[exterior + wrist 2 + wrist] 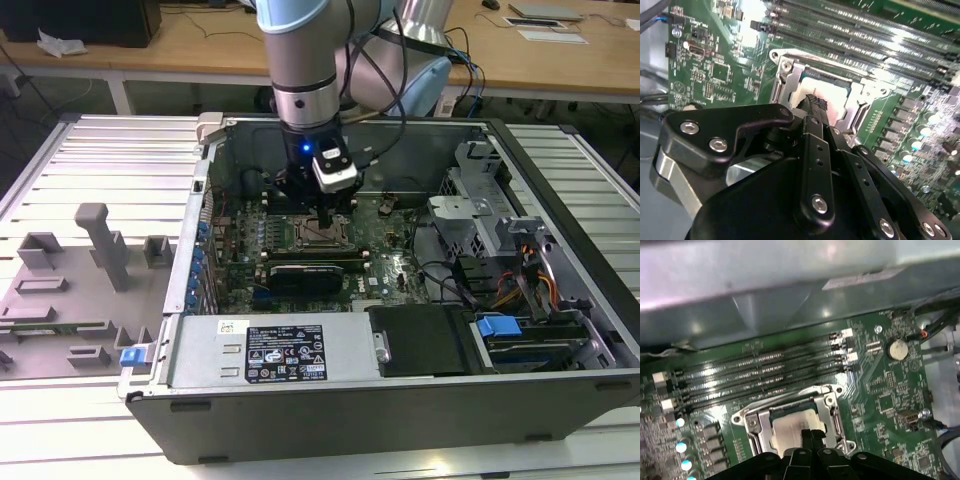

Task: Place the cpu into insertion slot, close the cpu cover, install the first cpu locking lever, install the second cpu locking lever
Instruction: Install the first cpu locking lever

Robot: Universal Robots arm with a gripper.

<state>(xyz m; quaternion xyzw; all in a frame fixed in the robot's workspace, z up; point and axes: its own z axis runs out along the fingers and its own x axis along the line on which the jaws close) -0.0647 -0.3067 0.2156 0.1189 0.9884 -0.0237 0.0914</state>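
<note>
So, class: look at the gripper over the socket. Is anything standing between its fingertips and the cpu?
Nothing visible does. In both wrist views the gripper has its fingertips together right over the cpu, which lies in the insertion slot, framed by the cpu cover.

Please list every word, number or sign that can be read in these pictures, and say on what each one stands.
Nothing can be read with certainty.
Black label on the silver power supply box: white print, too small to read.
White sticker beside that label: too small.
Green circuit board: tiny white markings, illegible.
Pale sticker on the case wall: blurred.
</note>
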